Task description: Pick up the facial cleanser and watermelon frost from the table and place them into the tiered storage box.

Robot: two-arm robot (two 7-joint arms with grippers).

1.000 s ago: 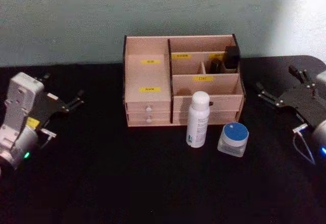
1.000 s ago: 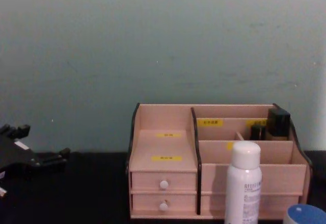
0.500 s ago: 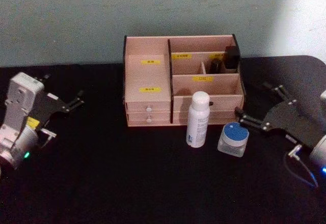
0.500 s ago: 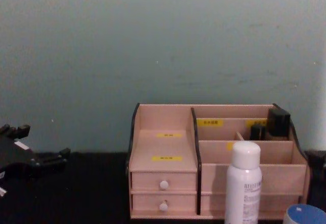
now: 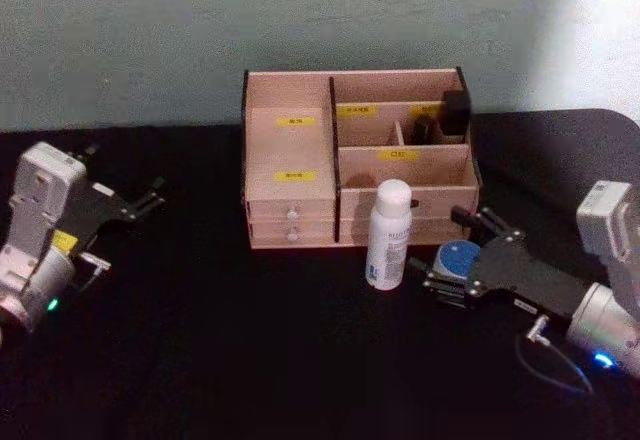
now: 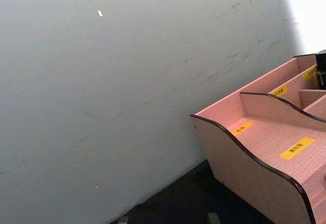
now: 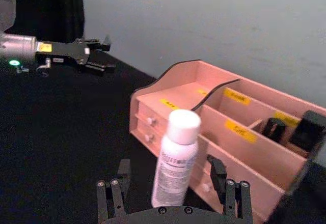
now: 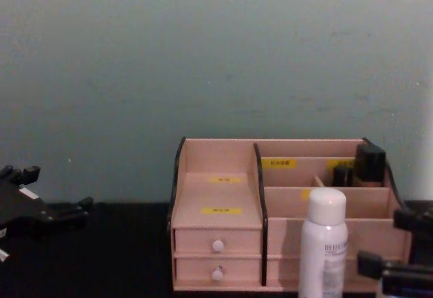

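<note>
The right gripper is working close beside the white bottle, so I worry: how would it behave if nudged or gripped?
Standing upright, tall and narrow on a small base, the white bottle would probably tip if the open right gripper, beside it, nudged its upper part. Being round, it might then roll. Its smooth sides look somewhat slippery.

The right tool (image 5: 440,250) has swung in from the far right and now is held above the jar (image 5: 461,257), open fingers pointing level toward the white bottle, covering the jar in the chest view.
</note>
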